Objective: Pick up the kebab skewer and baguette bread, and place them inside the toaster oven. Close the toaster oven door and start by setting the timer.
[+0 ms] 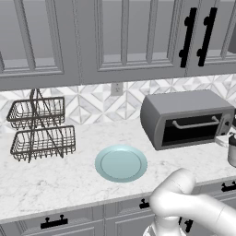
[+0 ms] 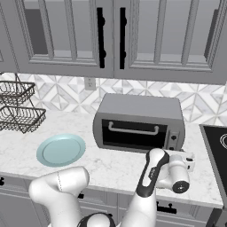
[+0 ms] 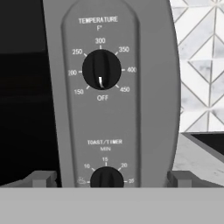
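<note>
The toaster oven (image 1: 184,108) (image 2: 137,106) stands at the back of the counter, its door (image 1: 196,131) (image 2: 133,135) shut with the bar handle across the dark glass. My gripper (image 2: 188,156) (image 3: 111,178) is open, right in front of the control strip (image 3: 105,113) at the oven's right end. In the hand view its two tips stand either side of the timer knob (image 3: 106,177), not touching it. Above that, the temperature knob (image 3: 101,70) points to OFF. The kebab skewer and the baguette bread are hidden from view.
A pale blue plate (image 1: 121,163) (image 2: 60,150) lies bare on the marble counter left of the oven. A two-tier wire basket (image 1: 39,131) (image 2: 17,111) stands far left. A dark cooktop (image 2: 217,146) borders the counter on the right. Wall cabinets hang overhead.
</note>
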### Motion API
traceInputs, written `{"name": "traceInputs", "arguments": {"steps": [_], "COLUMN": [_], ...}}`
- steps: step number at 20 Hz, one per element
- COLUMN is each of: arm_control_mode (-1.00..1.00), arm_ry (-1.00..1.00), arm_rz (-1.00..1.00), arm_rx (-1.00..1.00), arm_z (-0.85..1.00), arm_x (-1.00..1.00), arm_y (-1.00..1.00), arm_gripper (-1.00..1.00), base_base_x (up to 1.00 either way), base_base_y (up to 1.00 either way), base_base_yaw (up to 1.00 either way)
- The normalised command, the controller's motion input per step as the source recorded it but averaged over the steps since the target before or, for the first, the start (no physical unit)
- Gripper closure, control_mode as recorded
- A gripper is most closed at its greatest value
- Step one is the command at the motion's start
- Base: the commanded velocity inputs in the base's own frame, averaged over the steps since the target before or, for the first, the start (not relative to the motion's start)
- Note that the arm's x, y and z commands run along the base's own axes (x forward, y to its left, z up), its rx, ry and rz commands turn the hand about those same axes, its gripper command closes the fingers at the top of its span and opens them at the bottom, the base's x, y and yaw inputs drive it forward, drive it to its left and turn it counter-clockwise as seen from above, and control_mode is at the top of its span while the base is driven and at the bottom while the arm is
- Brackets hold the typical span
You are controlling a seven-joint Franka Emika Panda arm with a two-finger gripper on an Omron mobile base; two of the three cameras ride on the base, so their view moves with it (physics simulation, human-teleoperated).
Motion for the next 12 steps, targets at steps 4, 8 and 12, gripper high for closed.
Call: {"name": "traceInputs", "arguments": {"steps": [4,8,12], "arm_control_mode": [-1.00,-1.00,-1.00], "arm_ry": [0.00,0.00,0.00], "arm_rz": [0.00,0.00,0.00], "arm_rx": [0.00,0.00,0.00], "arm_z": [0.00,0.00,0.00], "arm_x": [0.00,0.01,0.00], "arm_y": [0.01,0.06,0.01], "arm_gripper": [-1.00,1.00,1.00], "base_base_x": [0.00,0.00,0.00], "base_base_y": [0.00,0.00,0.00], "base_base_yaw": [0.00,0.00,0.00]}}
